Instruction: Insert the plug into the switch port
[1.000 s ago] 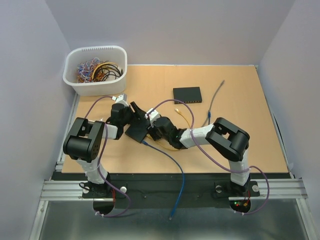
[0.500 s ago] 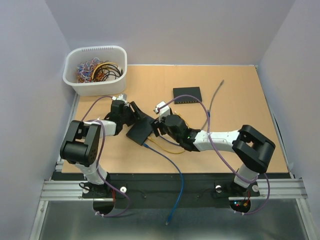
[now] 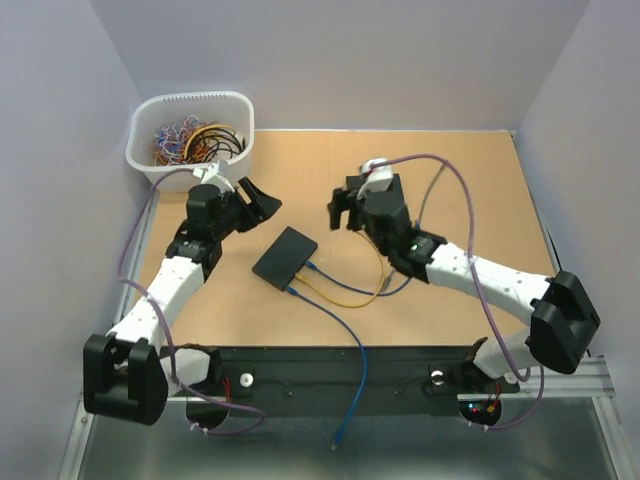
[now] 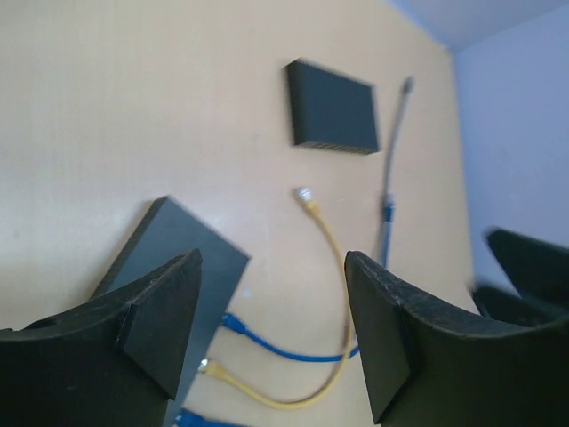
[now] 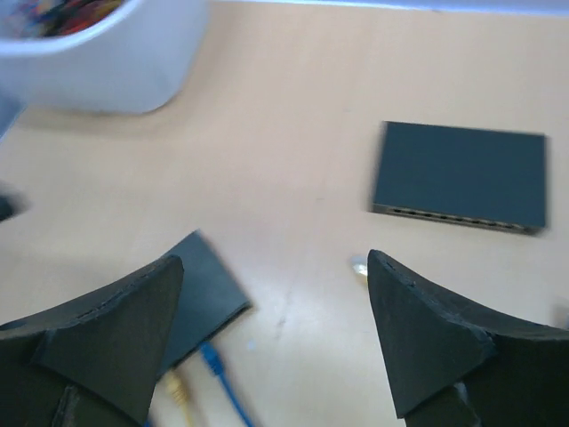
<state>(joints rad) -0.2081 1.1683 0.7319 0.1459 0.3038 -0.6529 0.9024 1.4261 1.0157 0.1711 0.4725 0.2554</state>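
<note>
Three cables (image 4: 267, 344) in the switch (image 3: 283, 256): lift away gently, left fingers (image 4: 151, 311) and right fingers (image 5: 116, 338) both spread empty, snagging none.

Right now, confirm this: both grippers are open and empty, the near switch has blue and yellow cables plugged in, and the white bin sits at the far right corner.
Wrong corner: the top external view shows the white bin at the far left corner. The rest holds: left gripper and right gripper open and empty, blue cables and yellow cable plugged into the near switch.
</note>
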